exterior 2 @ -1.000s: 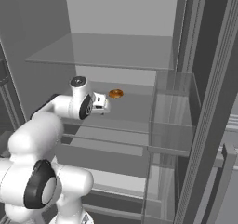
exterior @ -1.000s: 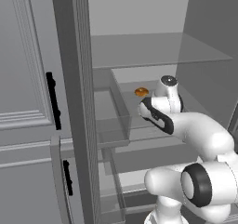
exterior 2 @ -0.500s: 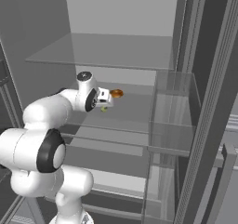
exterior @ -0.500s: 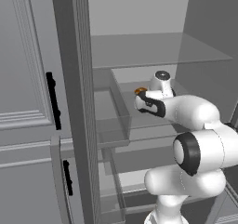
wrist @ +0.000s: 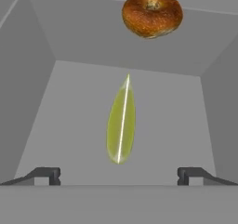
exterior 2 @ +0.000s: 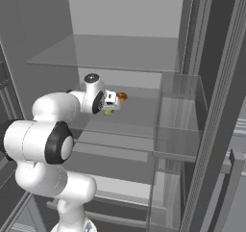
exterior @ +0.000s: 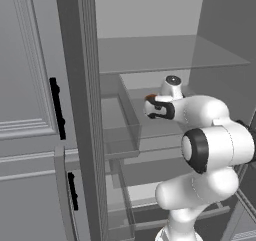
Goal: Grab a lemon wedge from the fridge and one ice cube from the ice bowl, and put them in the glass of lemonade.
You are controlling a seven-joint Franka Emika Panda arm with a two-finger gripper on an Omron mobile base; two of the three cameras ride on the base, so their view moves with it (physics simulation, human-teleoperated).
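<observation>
The fridge [exterior: 150, 15] stands open and my arm reaches in over its middle shelf. A thin yellow-green lemon wedge [wrist: 122, 125] lies on the shelf floor just ahead of my gripper [wrist: 119, 175], centred between the two fingertips. The jaws stand wide apart with nothing between them. In the right base view the lemon wedge [exterior 2: 107, 112] peeks out just below the gripper [exterior 2: 113, 101]. From the left, the gripper [exterior: 152, 107] points down toward the shelf. The ice bowl and the glass of lemonade are out of view.
A brown bagel [wrist: 152, 14] sits beyond the wedge near the back wall, also visible as the bagel [exterior 2: 122, 96] by the hand. A glass shelf [exterior 2: 110, 53] hangs above. A clear door bin [exterior 2: 178, 120] juts out at the right. Panelled cabinets [exterior: 25, 85] flank the left.
The arm has stretched deeper into the fridge, carrying the hand toward the bagel and the wedge. The jaws have stayed wide apart.
</observation>
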